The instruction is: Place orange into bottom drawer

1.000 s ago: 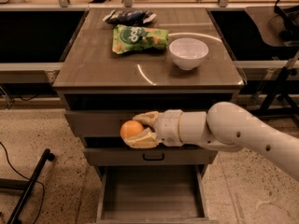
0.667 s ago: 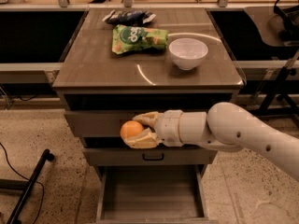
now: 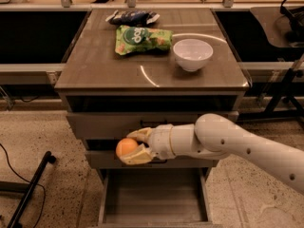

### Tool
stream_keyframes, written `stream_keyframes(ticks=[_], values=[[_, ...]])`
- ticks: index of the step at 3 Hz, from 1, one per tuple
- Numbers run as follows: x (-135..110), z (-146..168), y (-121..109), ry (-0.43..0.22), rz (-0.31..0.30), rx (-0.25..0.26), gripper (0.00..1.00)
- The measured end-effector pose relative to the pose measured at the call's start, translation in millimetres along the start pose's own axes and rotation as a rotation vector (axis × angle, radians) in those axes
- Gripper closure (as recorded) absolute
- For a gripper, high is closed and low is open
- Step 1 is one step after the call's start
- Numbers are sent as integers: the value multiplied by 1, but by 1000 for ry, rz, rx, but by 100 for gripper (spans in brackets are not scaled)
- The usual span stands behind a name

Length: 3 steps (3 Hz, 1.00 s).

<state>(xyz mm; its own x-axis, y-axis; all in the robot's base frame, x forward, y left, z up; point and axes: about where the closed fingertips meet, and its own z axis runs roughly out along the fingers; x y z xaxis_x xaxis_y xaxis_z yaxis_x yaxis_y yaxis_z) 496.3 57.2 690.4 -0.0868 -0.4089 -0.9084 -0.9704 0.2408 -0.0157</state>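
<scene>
The orange (image 3: 126, 147) is a small round fruit held between the two pale fingers of my gripper (image 3: 133, 147). The gripper is shut on it, reaching in from the right on a white arm (image 3: 223, 139). It hangs in front of the middle drawer front, above the open bottom drawer (image 3: 154, 198), a grey tray pulled out at the foot of the cabinet. The orange is above the tray's left rear part, well clear of its floor.
On the cabinet top (image 3: 99, 65) stand a white bowl (image 3: 192, 54), a green snack bag (image 3: 141, 39) and a dark bag (image 3: 133, 17) behind it. A black stand leg (image 3: 31, 189) lies on the speckled floor at left. Dark shelves flank the cabinet.
The arm and the orange have moved lower and slightly left in front of the drawers.
</scene>
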Motion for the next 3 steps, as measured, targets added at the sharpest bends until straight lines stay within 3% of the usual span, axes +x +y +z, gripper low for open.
stream_keyframes(ticks=[1,3], values=[[41,39,17,25,-2,-57,100],[121,104,52,72,50,-115,100]])
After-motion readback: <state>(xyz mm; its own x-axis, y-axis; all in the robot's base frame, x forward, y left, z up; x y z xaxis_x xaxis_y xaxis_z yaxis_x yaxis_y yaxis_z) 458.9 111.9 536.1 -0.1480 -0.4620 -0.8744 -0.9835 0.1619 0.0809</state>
